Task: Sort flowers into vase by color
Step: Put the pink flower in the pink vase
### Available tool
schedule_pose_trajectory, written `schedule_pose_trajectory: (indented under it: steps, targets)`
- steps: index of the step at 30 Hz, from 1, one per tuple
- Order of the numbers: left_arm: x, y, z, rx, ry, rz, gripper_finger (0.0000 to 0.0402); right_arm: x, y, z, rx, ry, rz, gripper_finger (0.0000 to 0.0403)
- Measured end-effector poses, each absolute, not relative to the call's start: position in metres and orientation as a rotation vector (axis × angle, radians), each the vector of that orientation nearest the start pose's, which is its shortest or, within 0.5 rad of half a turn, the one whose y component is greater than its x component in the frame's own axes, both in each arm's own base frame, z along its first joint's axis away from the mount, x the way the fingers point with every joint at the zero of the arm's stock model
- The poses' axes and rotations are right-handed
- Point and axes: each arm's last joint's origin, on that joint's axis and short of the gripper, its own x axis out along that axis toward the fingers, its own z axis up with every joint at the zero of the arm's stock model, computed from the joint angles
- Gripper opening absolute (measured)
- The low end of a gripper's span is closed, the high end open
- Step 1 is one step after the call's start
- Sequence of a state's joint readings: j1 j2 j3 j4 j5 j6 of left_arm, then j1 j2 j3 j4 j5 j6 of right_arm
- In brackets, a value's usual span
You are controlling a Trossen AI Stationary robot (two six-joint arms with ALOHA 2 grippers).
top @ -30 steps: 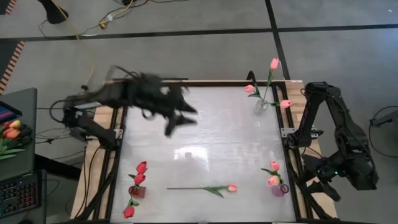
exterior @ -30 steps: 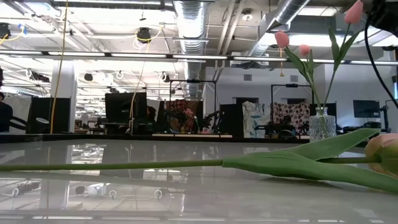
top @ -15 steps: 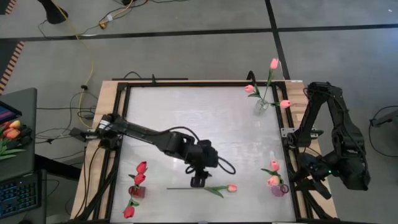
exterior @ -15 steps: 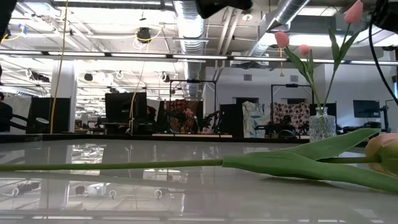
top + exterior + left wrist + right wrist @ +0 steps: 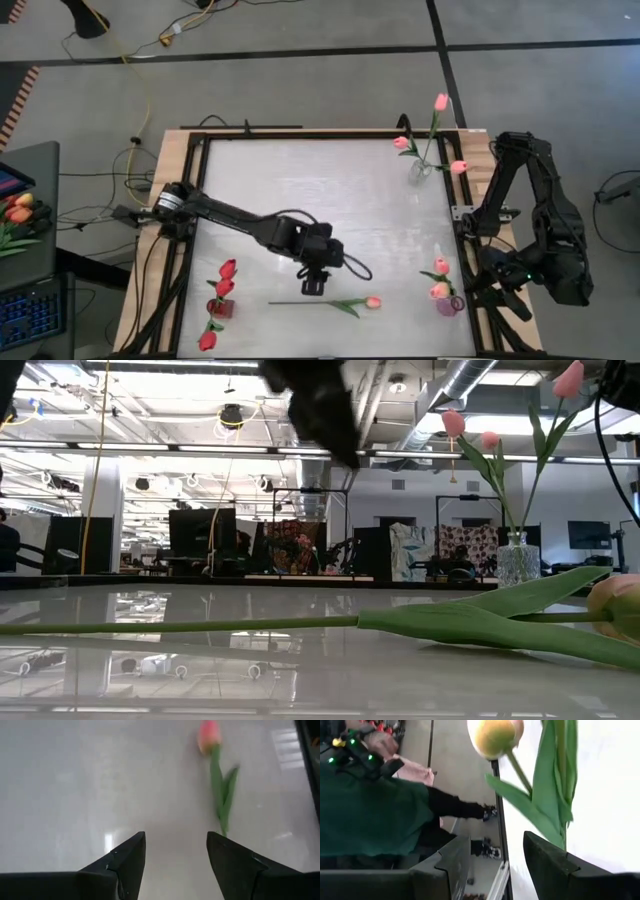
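Note:
A single pale salmon-pink tulip lies flat on the table near its near edge, with its head toward the right. My left gripper hovers open just on the far side of its stem, touching nothing. In the left wrist view the open fingers frame bare table, and the tulip lies ahead of them. The low view shows the gripper well above the stem. My right gripper waits open beside the table's right edge, close to the near right vase's tulips.
A vase of red tulips stands at the near left. A glass vase of pink tulips stands at the far right. A vase of salmon-pink tulips stands at the near right. Bare table spreads across the middle. A person sits beyond the near edge.
My left arm has swung from the table's far left corner toward the near edge, reaching the middle above the lying tulip. In the last half second it drew slightly left and came down. The tulip has not moved.

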State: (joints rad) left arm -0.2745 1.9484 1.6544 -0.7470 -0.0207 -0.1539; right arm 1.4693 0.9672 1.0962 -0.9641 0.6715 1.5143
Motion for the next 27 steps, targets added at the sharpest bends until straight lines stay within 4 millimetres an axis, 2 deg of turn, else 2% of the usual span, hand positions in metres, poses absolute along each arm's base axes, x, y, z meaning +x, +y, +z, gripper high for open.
schedule_pose_trajectory:
  steps: [4, 14, 19, 27]
  targets:
    - [0.391, -0.127, 0.228, 0.005, 1.112, -0.169, 0.0198, 0.034, 0.164, 0.344, 0.669, 0.858, 0.283, 0.0207]
    - [0.375, -0.161, 0.198, -0.065, 1.087, -0.177, 0.0198, 0.037, 0.164, 0.344, 0.674, 0.858, 0.266, 0.0207]
    - [0.37, -0.158, 0.187, -0.09, 1.104, -0.096, 0.0198, 0.04, 0.163, 0.344, 0.682, 0.851, 0.247, 0.0207]
    - [0.369, -0.167, 0.176, -0.153, 1.036, -0.16, 0.0198, 0.042, 0.163, 0.344, 0.686, 0.855, 0.244, 0.0207]
